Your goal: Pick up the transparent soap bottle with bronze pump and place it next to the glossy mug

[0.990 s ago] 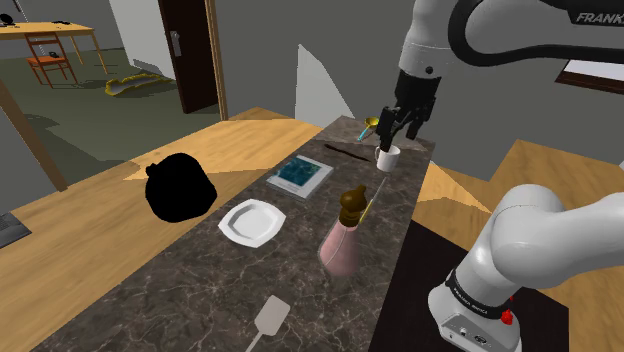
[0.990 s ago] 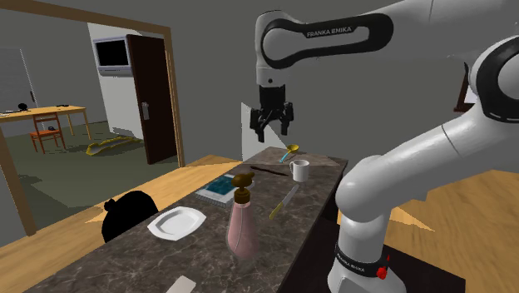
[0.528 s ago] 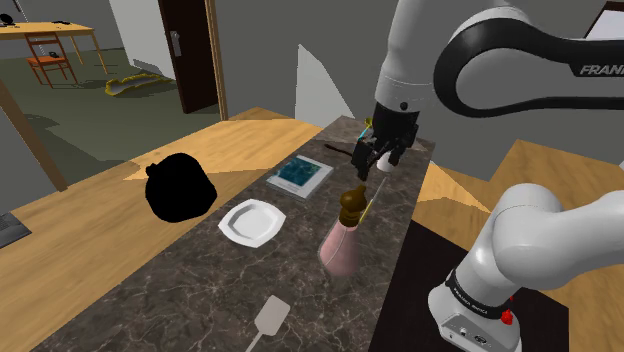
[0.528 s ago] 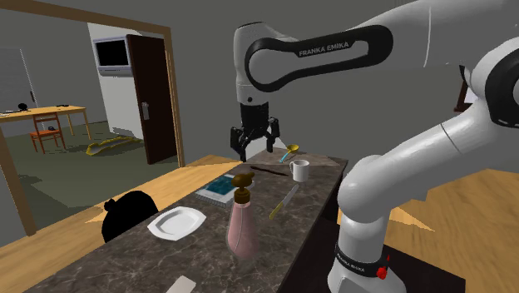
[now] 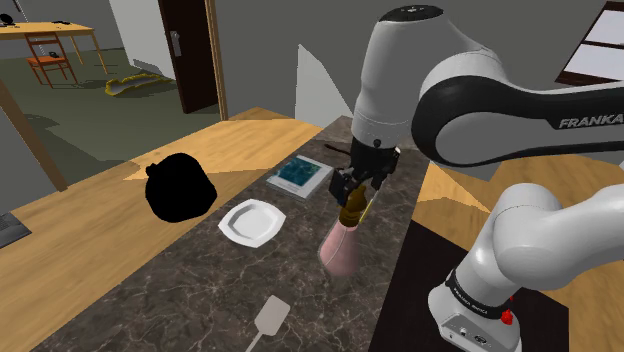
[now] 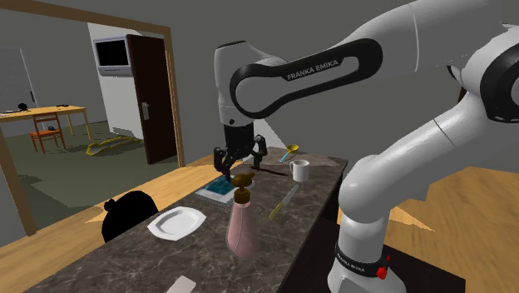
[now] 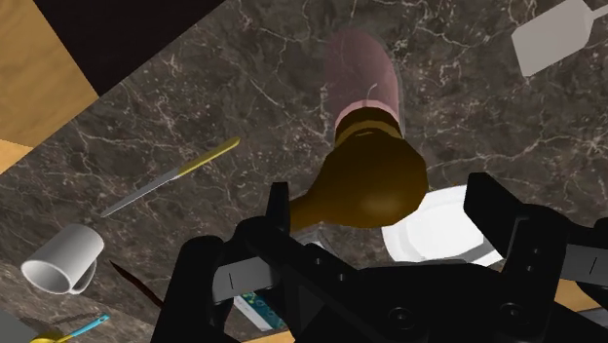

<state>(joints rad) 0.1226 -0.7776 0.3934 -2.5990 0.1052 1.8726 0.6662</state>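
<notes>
Your gripper (image 5: 350, 188) is spread wide, holding nothing, with the bronze pump (image 7: 375, 180) between its fingers. In the shoulder view the pinkish soap bottle (image 5: 340, 248) stands at 6 o'clock from it, on the marble counter (image 5: 190, 290).

On dark marble counter (image 5: 170, 290): 1 pinkish see-through soap bottle with bronze pump (image 5: 340, 250), 1 glossy white mug (image 6: 300, 171), 1 white plate (image 5: 252, 222), 1 white spatula (image 5: 268, 318), 1 yellow-handled knife (image 7: 166, 180), 1 flat teal-and-white square (image 5: 300, 175); beside the counter, 1 black lump (image 5: 180, 188).

The white arm (image 5: 480, 90) bends low, gripper (image 6: 239, 160) pointing down (fingers (image 7: 487, 200) spread apart).
</notes>
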